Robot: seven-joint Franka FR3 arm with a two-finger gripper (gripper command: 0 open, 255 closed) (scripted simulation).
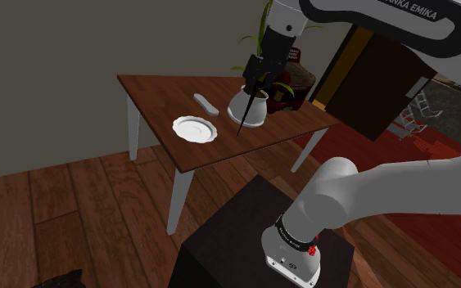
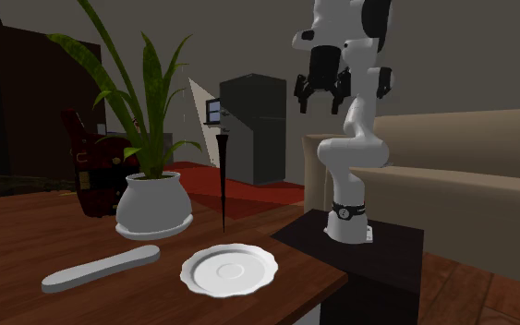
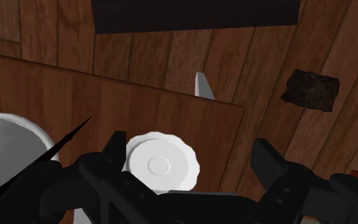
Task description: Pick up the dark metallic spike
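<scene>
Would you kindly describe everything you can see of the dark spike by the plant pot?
The spike is a slim, nearly black cone, broad at its upper end and tapering to a fine point. It stands almost upright, point down on the brown table, between the white plant pot and the white plate. Nothing but the table seems to touch it; the open gripper is higher up, not holding it.

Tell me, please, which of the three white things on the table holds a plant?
The rounded white pot: green leaves rise from it, while the plate and the long flat bar hold nothing.
</scene>
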